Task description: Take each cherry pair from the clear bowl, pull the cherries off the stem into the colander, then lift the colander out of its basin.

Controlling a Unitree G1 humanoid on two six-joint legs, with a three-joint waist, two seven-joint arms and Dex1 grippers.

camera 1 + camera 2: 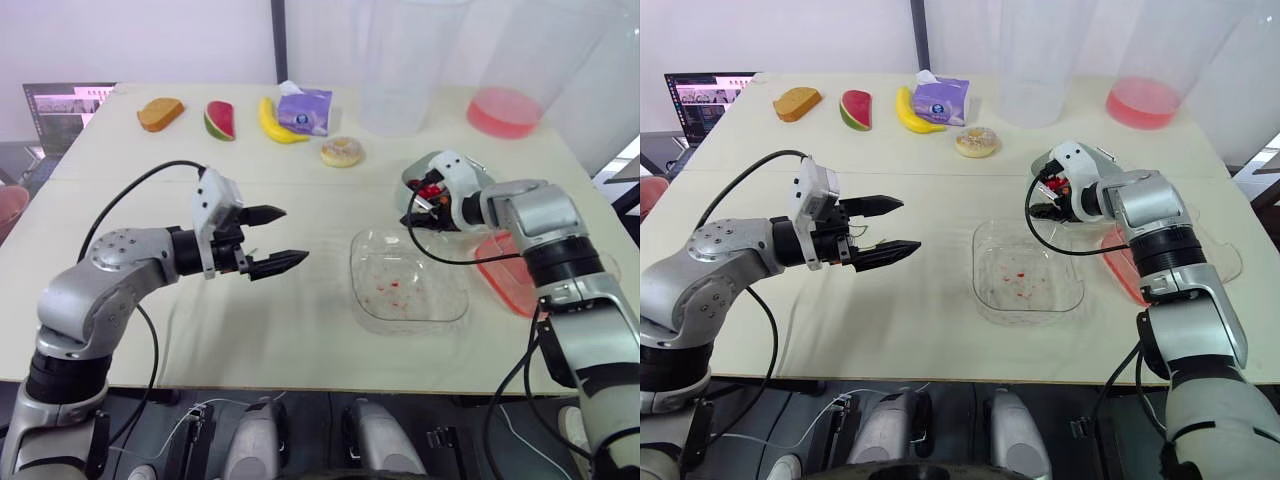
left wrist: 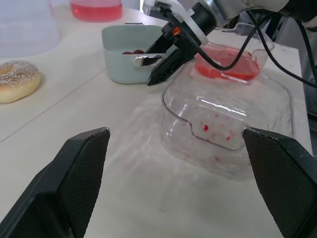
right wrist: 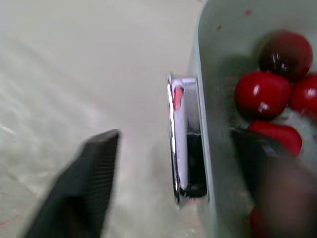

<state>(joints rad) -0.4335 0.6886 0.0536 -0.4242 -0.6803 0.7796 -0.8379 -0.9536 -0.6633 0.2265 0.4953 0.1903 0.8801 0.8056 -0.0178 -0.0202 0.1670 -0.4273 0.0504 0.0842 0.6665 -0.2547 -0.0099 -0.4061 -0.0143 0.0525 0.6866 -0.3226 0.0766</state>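
Note:
The clear bowl (image 1: 408, 275) lies mid-table with only red juice spots in it. Behind it to the right stands the pale green basin (image 2: 119, 47), with several red cherries (image 3: 262, 94) inside it. My right gripper (image 1: 424, 198) is open at the basin's near edge. It straddles the chrome handle (image 3: 185, 148), with one finger outside the wall and the other inside among the cherries. My left gripper (image 1: 278, 240) hangs open and empty above the table, to the left of the clear bowl. The colander itself sits in the basin, under the cherries.
A red-tinted clear tray (image 1: 505, 275) lies right of the clear bowl. Along the far side are bread (image 1: 160, 113), a watermelon slice (image 1: 220, 120), a banana (image 1: 275, 122), a tissue pack (image 1: 305, 110), a doughnut (image 1: 342, 152) and tall clear containers (image 1: 405, 70), one with pink liquid in the bottom.

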